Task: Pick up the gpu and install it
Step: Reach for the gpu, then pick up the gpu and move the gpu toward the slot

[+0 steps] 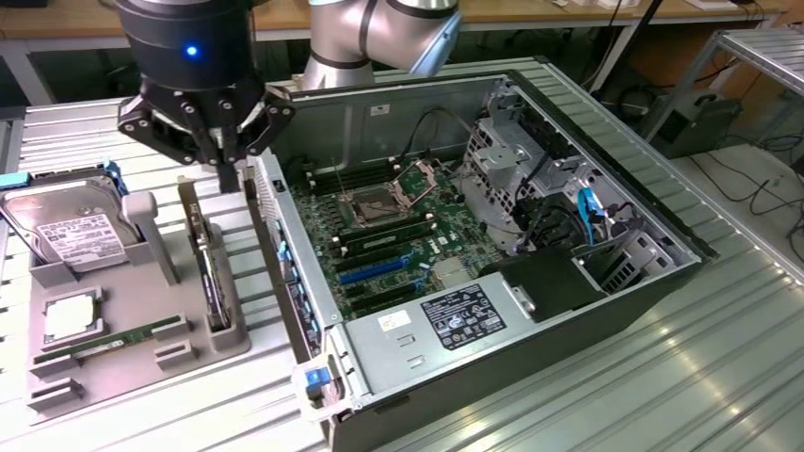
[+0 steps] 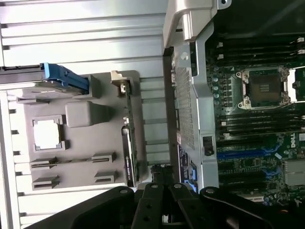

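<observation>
The gpu (image 1: 207,259) stands on edge in a slot of the grey holder tray (image 1: 151,301), a thin dark card with its metal bracket at the far end. In the wrist view the gpu (image 2: 129,143) runs edge-on along the tray's side nearest the computer case. My gripper (image 1: 226,177) hangs over the gap between the card and the case wall, its fingers together and holding nothing. The wrist view has my gripper (image 2: 161,172) between the tray and the case, apart from the card.
The open computer case (image 1: 528,113) lies at the exterior view's right, with the motherboard (image 1: 390,235), its blue slot (image 1: 377,270) and the power supply (image 1: 458,315) inside. The tray also holds a hard drive (image 1: 70,231), a CPU (image 1: 70,318) and a RAM stick (image 1: 113,341).
</observation>
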Controlling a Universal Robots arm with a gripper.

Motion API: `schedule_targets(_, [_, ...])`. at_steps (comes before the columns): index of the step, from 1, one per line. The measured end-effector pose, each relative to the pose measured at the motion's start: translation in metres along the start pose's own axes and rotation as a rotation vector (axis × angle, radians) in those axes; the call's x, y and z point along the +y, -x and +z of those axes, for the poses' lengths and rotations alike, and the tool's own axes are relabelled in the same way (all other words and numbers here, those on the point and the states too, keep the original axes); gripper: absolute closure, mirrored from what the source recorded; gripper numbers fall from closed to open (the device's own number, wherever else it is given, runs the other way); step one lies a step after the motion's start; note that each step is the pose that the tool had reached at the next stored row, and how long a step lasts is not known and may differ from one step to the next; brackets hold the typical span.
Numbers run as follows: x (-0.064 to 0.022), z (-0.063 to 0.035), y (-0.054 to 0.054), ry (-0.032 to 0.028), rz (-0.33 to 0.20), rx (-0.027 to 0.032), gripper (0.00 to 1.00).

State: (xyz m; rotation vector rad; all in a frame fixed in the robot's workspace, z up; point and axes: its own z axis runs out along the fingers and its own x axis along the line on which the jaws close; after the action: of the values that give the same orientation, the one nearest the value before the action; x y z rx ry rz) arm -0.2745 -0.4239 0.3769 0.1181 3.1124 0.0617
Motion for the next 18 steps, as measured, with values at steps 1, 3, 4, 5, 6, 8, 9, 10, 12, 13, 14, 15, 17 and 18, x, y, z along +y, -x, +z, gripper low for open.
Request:
schedule_targets(1, [-0.0006, 0.0013, -0.004, -0.0005, 0.000, 0.0000, 0.89])
schedule_targets(3, [-0.0018, 0.0046, -0.014, -0.0017, 0.000, -0.0001, 0.89])
schedule_targets(4, [-0.0026, 0.0064, -0.019, -0.0024, 0.000, -0.0001, 0.89])
schedule_targets(5, [-0.0031, 0.0077, -0.021, -0.0027, 0.000, 0.0001, 0.89])
schedule_targets(6, [-0.0036, 0.0092, -0.023, -0.0030, 0.000, 0.0003, 0.89])
schedule_targets(8, [-0.0041, 0.0122, -0.026, -0.0033, 0.000, 0.0005, 0.89])
schedule_targets(9, [-0.0041, 0.0126, -0.026, -0.0042, 0.000, 0.0013, 0.89])
schedule_targets(10, [-0.0041, 0.0125, -0.026, -0.0044, 0.000, 0.0017, 0.89])
schedule_targets(12, [-0.0041, 0.0126, -0.026, -0.0044, 0.000, 0.0017, 0.89])
schedule_targets(13, [-0.0041, 0.0126, -0.026, -0.0043, 0.000, 0.0016, 0.89])
schedule_targets(14, [-0.0041, 0.0126, -0.026, -0.0043, 0.000, 0.0016, 0.89])
schedule_targets(15, [-0.0041, 0.0126, -0.026, -0.0043, 0.000, 0.0016, 0.89])
schedule_targets(17, [-0.0041, 0.0126, -0.026, -0.0043, 0.000, 0.0016, 0.89])
schedule_targets(18, [-0.0041, 0.0126, -0.026, -0.0043, 0.000, 0.0017, 0.89])
